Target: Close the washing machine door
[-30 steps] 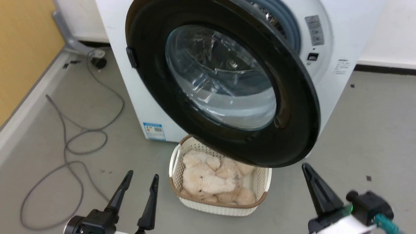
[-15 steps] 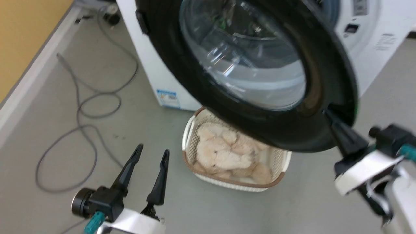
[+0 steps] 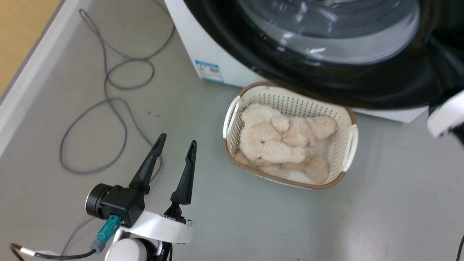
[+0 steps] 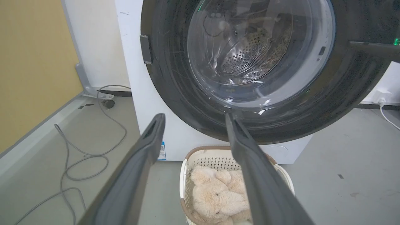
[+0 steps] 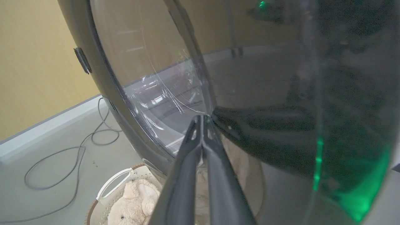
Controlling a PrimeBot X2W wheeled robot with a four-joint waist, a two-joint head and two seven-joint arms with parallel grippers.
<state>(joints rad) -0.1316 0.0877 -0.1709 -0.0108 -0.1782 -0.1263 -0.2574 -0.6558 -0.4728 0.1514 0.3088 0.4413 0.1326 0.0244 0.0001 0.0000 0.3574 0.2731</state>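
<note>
The washing machine door (image 3: 326,83), a black ring round a clear glass bowl, stands open across the top of the head view, in front of the white washing machine (image 3: 197,47). In the right wrist view my right gripper (image 5: 202,118) is shut on nothing, its tips touching the door (image 5: 281,140) where glass meets black ring. One of its dark fingers (image 4: 372,48) lies on the door's right rim in the left wrist view. My left gripper (image 3: 177,141) hangs open over the floor, apart from the door (image 4: 175,78). Part of the steel drum (image 4: 247,53) shows through the glass.
A white basket (image 3: 232,119) holding a cream plush toy (image 3: 275,141) sits on the floor under the door's lower edge. A grey cable (image 3: 108,101) loops over the floor to the left. A white skirting (image 3: 25,83) runs below a yellow wall.
The head camera has moved in and tilted down. My right gripper has moved from the lower right to the door's right rim. The left gripper stays open.
</note>
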